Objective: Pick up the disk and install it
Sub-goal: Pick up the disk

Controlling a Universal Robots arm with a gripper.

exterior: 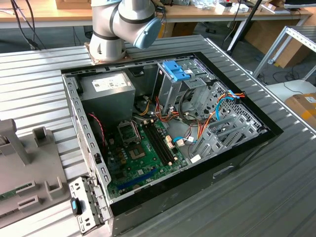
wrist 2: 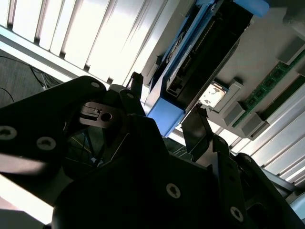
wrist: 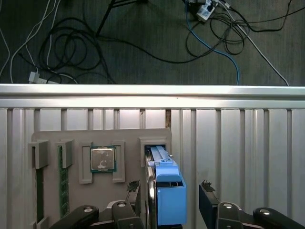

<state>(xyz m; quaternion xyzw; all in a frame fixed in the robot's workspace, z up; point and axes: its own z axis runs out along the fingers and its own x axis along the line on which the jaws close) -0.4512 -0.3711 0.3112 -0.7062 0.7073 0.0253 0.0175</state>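
One disk (wrist: 170, 198) between end effector (wrist: 169, 187) fingers (wrist: 208, 196)

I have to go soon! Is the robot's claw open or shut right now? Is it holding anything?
The gripper is open, with a finger on each side of the disk, and holds nothing.

I work on a ribbed grey metal table (exterior: 276, 192) made of long parallel slats. A large open black computer case (exterior: 197, 183) lies flat in its middle, and my arm's round grey base (exterior: 106, 47) stands just behind it. At the exterior view's left, a grey plastic holder plate (exterior: 29, 168) with raised slots rests near the case. A small silver metal bracket (exterior: 85, 210) sits by the case's near corner.
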